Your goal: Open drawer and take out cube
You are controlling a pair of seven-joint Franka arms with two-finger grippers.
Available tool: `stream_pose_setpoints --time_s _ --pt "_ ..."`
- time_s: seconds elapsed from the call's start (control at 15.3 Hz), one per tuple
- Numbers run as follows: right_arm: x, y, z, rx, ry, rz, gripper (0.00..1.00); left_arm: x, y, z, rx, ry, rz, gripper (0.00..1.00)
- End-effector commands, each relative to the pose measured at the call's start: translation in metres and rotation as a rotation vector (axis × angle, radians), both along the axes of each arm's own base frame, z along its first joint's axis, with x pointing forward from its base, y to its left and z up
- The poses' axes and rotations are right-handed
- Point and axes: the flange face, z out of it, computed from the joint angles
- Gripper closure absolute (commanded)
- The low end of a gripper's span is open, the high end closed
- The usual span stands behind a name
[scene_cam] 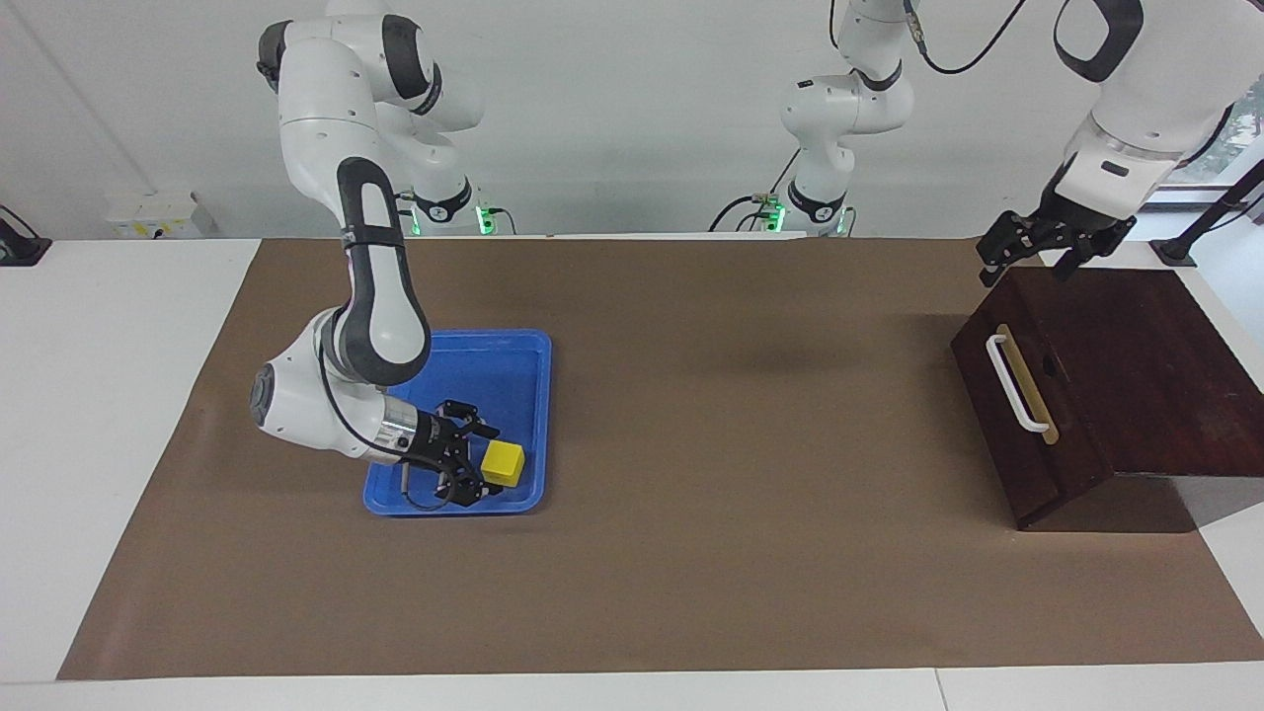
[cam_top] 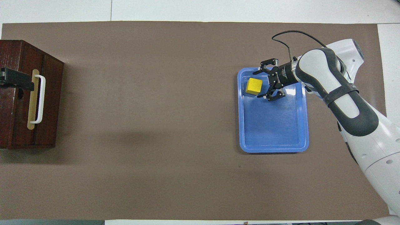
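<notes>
A brown mat (scene_cam: 691, 553) covers the white table (scene_cam: 109, 415) under a pale wall, and on it the yellow cube (scene_cam: 503, 462) sits released in a blue tray (scene_cam: 513, 360) before the right gripper (scene_cam: 472, 462), spread open, while well toward the left arm's end the left gripper (scene_cam: 1032, 257) hangs open over the closed drawer (scene_cam: 1027, 434).

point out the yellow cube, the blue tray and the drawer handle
yellow cube (cam_top: 253, 86), overhead view, its top face
blue tray (cam_top: 275, 149), overhead view, the rim nearest the robots
drawer handle (scene_cam: 1015, 384), facing view, the middle of the white bar
</notes>
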Motion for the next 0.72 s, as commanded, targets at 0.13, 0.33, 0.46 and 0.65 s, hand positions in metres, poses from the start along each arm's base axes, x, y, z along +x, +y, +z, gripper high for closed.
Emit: stream_pose_setpoints --time_s 0.13,0.33,0.46,0.65 --pt "-0.004 0.007 0.095 0.013 -0.022 0.027 0.0 -0.012 -0.016 -0.054 -0.015 0.024 -0.028 0.0" --pt "-0.023 0.002 0.161 -0.16 -0.133 0.199 0.0 -0.019 -0.054 -0.047 -0.018 0.019 -0.093 0.0" --pt "-0.035 -0.002 0.2 -0.246 -0.22 0.391 0.0 -0.021 -0.062 -0.043 -0.018 0.013 -0.11 0.0" --pt "-0.053 -0.021 0.243 -0.33 -0.346 0.705 0.0 -0.024 -0.074 -0.044 -0.018 0.022 -0.132 0.0"
